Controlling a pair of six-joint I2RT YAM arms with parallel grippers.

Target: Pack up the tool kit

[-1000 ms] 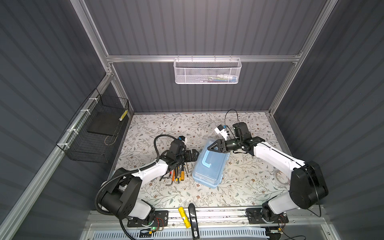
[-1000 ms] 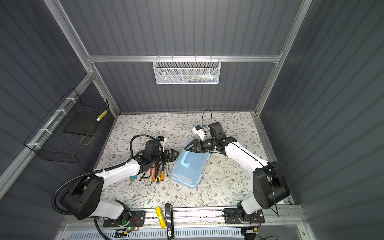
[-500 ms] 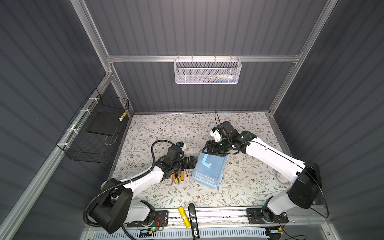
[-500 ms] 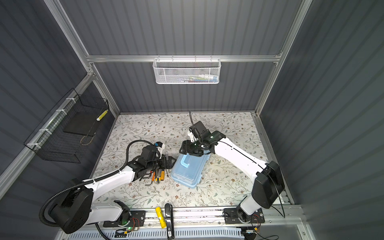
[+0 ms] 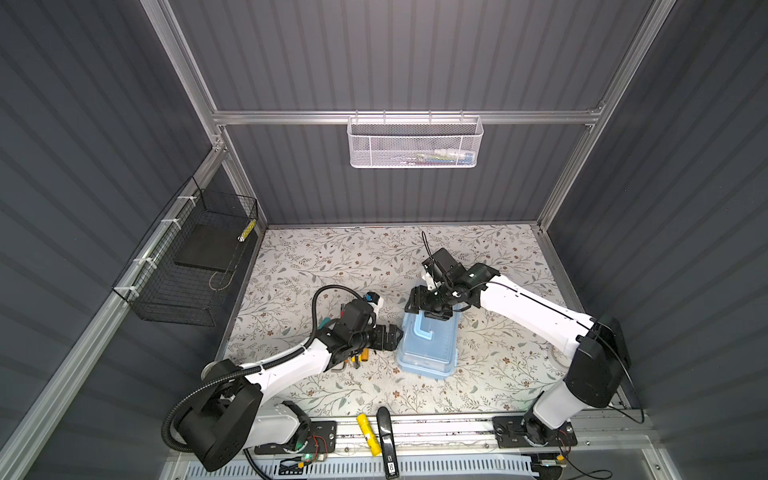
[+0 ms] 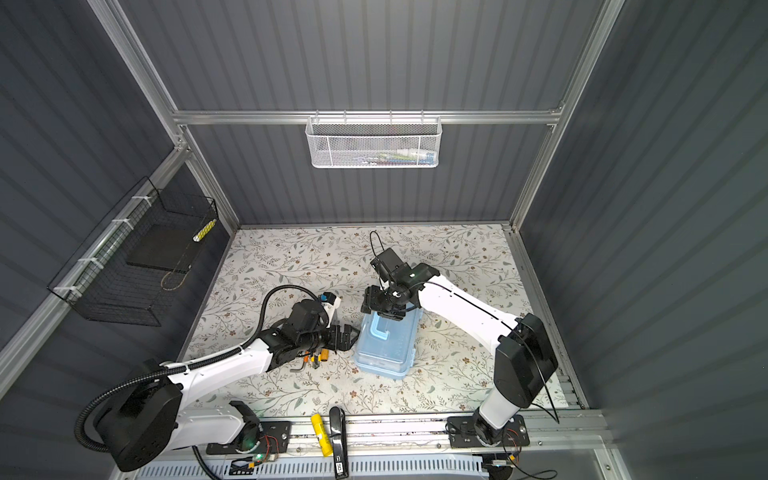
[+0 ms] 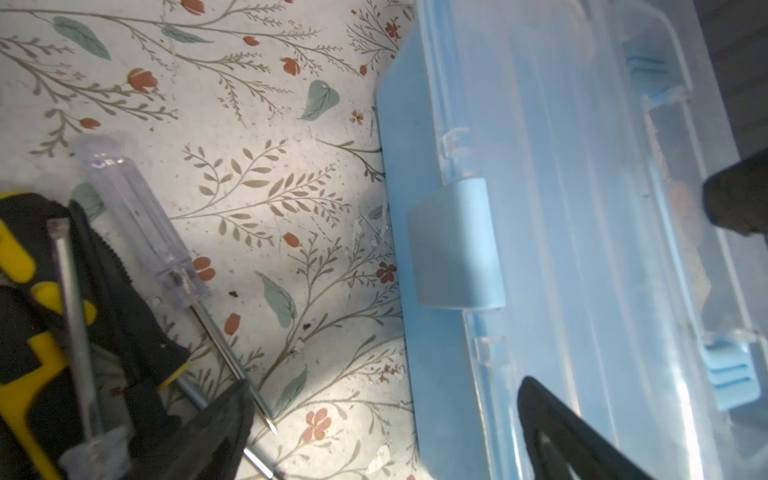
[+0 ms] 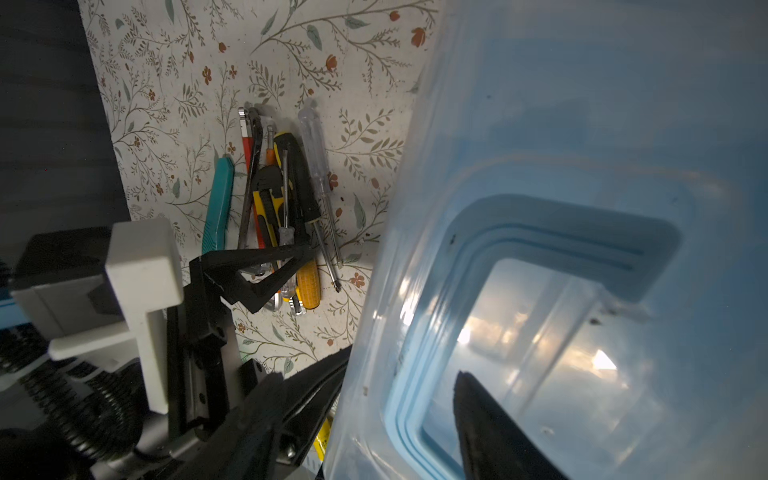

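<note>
Both are showing white shells and black joints. The left arm [image 5: 286, 368] is trailing a ribbed black hose [image 5: 193, 390]; the right arm [image 5: 536, 307] is sporting a chunky black shoulder block [image 5: 596, 365]. The left gripper [image 5: 398, 337] and right gripper [image 5: 430, 313] are wearing black triangular fingers.

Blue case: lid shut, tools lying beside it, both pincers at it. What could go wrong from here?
The latch faces the open left pincer; prying it could slide the case, since the right pincer looks open over its far end, not clamped. The left arm lies over the loose tools and could scatter them.
</note>
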